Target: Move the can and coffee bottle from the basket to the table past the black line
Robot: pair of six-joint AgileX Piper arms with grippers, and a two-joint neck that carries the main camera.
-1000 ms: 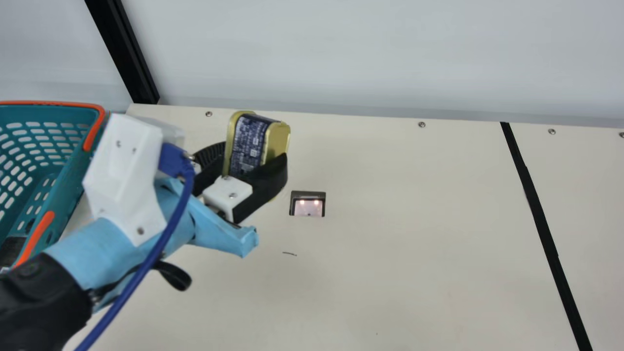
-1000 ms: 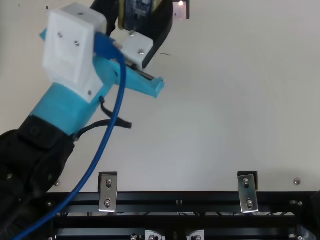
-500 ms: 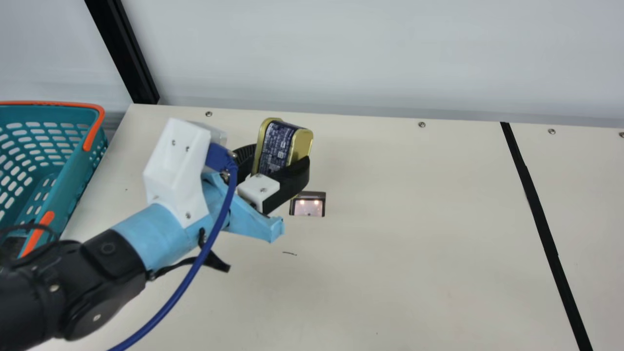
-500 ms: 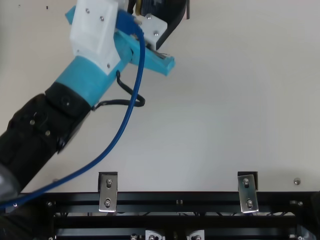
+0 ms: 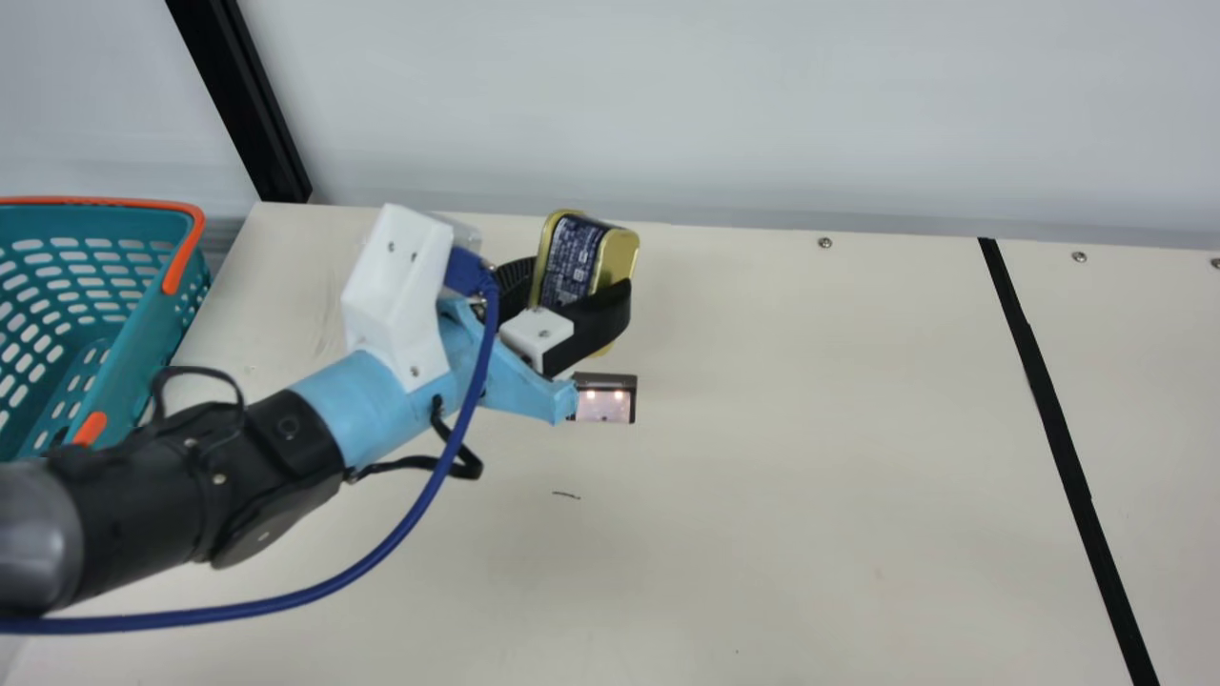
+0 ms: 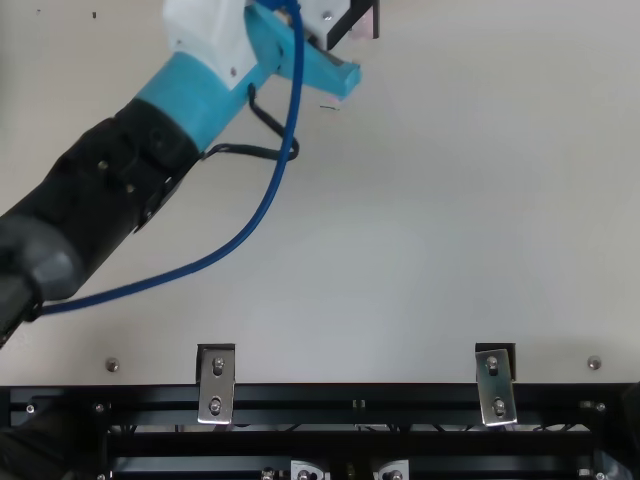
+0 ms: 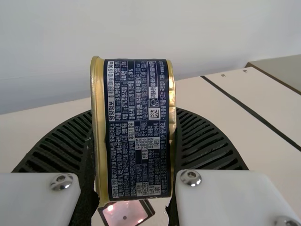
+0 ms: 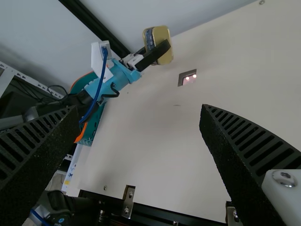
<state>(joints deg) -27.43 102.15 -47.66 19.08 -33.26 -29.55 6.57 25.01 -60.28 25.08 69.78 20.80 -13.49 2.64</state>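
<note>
Cream tabletop [image 5: 810,495] was bordered at its near edge by a black rail [image 6: 420,397], with metal brackets [image 6: 216,384] fixed there. In its own wrist view, the right gripper [image 8: 140,110] stood wide open, its two ribbed fingers well apart and its grip empty. Farther out, a short dark mark [image 5: 566,495] was noted on the surface, and beyond it a recessed fitting [image 5: 603,405] showing two small lights. Left gripper [image 5: 581,281] was parted only by the width of the can [image 5: 570,262], which it held firmly. Dense pale print, several light boxes and a small square code covered the can's dark blue label [image 7: 138,127], between gold rims. As to position, the can was between the two ribbed fingers, both touching it, and projected beyond their tips; it was held up off the table, on the basket's side of the black line [image 5: 1048,400]. Teal basket [image 5: 138,362], trimmed in orange, was sited at the main view's left, beside the table and partly behind the left arm. Beyond the far table edge, set with screws, rose a plain pale wall [image 5: 667,105], crossed at left by a dark slanting post [image 5: 248,105].
</note>
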